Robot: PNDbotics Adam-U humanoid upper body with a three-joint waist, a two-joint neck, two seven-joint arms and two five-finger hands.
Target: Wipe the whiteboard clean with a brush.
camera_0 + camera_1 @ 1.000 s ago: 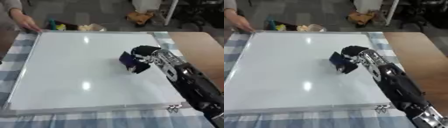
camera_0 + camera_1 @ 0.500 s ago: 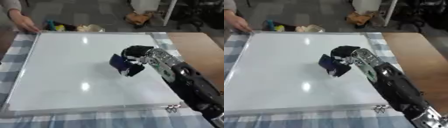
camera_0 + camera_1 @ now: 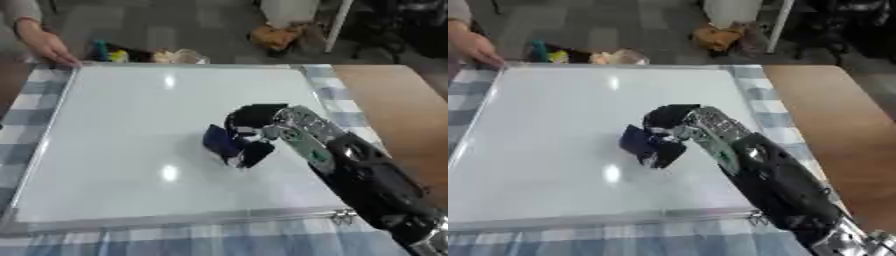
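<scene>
A large whiteboard point(image 3: 131, 125) with a silver frame lies flat on a checked cloth; its surface looks white with only light glare spots. My right hand point(image 3: 258, 125) reaches in from the lower right and is curled round a dark blue brush point(image 3: 223, 142), which rests on the board near its middle. My left hand shows in neither view.
A person's bare hand point(image 3: 48, 47) rests at the board's far left corner. Small colourful objects point(image 3: 144, 54) lie just beyond the far edge. A brown tabletop point(image 3: 402, 110) runs along the right. A metal clip point(image 3: 343, 216) sits at the board's near right corner.
My right hand has slid the brush leftward across the board, from the right part toward the middle.
</scene>
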